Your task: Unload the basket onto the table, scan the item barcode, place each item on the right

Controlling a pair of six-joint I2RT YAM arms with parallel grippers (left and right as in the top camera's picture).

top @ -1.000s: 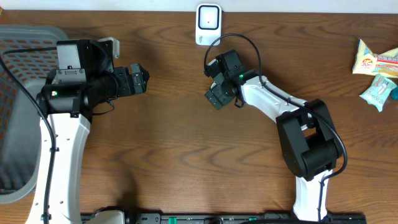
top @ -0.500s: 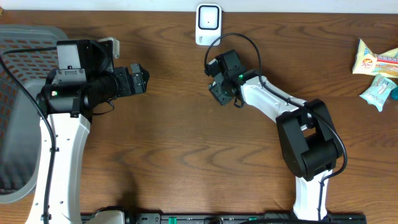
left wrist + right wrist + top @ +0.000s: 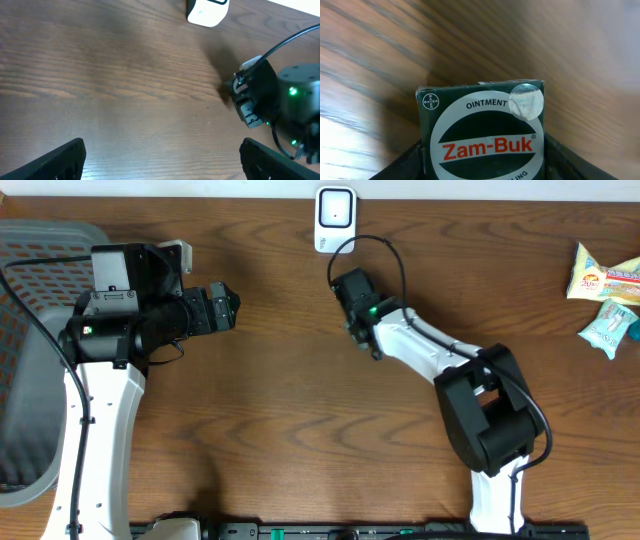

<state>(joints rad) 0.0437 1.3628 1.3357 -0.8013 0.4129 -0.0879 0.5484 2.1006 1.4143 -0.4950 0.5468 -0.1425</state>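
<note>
The right claw (image 3: 481,167) is clenched on a dark green Zam-Buk ointment box (image 3: 482,132), holding it over the brown wooden counter (image 3: 280,410) near the white barcode scanner (image 3: 335,218). The left claw (image 3: 162,150) hangs released and empty.

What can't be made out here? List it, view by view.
Zam-Buk box: lower half cut off by right wrist frame's bottom edge; no barcode showing.
Snack packets: overhead, print too small to read.
Scanner: left wrist, cut off by top edge.
Basket: overhead, cut by left edge.
</note>
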